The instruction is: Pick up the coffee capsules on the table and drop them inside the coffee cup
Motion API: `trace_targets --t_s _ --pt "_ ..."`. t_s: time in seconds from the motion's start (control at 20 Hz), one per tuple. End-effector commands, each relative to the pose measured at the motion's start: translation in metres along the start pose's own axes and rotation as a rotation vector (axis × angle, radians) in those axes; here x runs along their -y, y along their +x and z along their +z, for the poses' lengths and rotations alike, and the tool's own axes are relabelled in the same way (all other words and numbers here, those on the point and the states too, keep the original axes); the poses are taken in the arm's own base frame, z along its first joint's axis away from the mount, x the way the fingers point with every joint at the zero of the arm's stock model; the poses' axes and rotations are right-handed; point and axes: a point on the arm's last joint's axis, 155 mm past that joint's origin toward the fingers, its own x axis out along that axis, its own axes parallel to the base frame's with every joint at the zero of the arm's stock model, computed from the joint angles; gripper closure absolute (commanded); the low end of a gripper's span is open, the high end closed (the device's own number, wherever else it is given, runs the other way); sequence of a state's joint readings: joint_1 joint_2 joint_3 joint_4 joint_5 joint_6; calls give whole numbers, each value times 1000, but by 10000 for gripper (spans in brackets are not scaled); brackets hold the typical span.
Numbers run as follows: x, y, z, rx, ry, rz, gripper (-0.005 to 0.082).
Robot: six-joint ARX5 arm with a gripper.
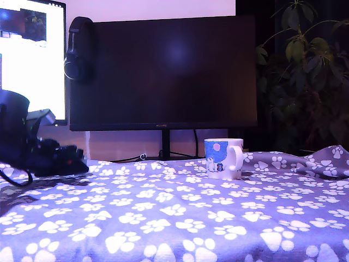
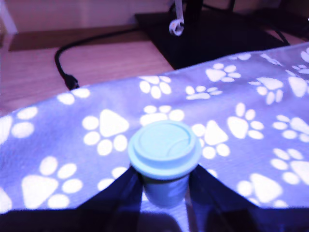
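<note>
Between the tool fingers sits the pale teal capsule, gripped at its body, just over the paw-print tabletop. White coffee cup stands well apart. Interior not visible; no dark blue capsule seen. Transfer and drop remain.

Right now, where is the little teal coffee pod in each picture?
Exterior view: not visible; the arm sits low at the exterior view's left, the coffee cup right of centre.
Wrist view: teal capsule in the middle, near the camera, between the dark fingers.
Shared landmark: the paw-print cloth.
</note>
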State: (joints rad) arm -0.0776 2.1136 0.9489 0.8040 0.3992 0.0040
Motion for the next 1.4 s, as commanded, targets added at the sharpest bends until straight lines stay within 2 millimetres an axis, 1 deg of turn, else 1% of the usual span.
trace_targets --t_s 0.0,0.1,0.35,0.5,0.6,0.8,0.9,1.05,1.2,1.35 --pt "8 -9 18 31 18 -26 630" --pt "16 -17 21 39 23 -42 630" --pt "40 -39 19 54 39 -67 630" --pt "62 -48 21 62 55 -101 630" --pt "80 -53 26 77 66 -133 630" --pt "124 -54 32 90 96 -218 630" --pt "148 -54 31 90 109 -264 630" --pt "176 -54 28 87 109 -320 630" --pt "196 -55 29 99 123 -352 630" --pt "210 -56 28 97 127 -381 630"
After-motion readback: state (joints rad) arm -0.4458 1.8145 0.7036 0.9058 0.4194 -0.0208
